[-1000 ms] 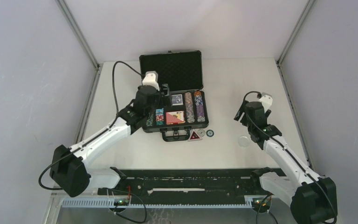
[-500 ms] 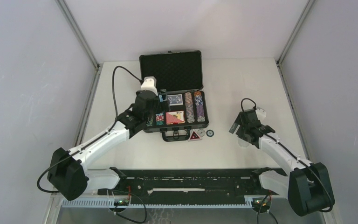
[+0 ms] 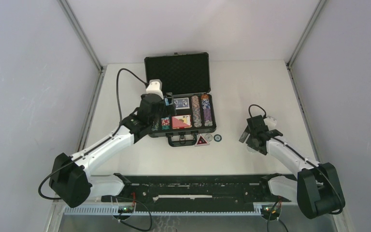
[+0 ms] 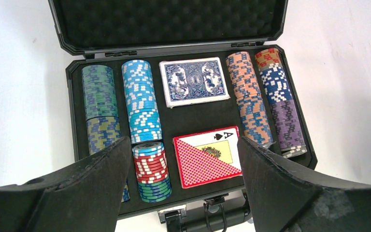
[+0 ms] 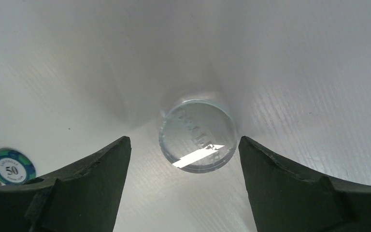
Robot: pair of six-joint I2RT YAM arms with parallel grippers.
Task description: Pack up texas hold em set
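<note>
The black briefcase (image 3: 178,72) lies open on the desk (image 3: 270,87), its foam-lined lid tipped back, directly beneath and ahead of the left pincer (image 4: 183,145). That pincer hangs released, fingers spread wide with nothing between them. Under it I count four columns of poker chips (image 4: 249,96): two on its left side and two on its right. Between these lie two decks, the blue-backed deck (image 4: 193,81) farther ahead and the red deck (image 4: 207,157) right below the fingertips, an ace of spades showing. The right pincer (image 5: 183,142) is also released, low over the desk. One clear round button (image 5: 198,135) lies flat between its fingers, touching neither. Off past its left finger lie one blue-green 50 chip (image 5: 12,166), one pale round button (image 3: 208,137) and one red triangular button (image 3: 202,140), just outside the case's front edge.
</note>
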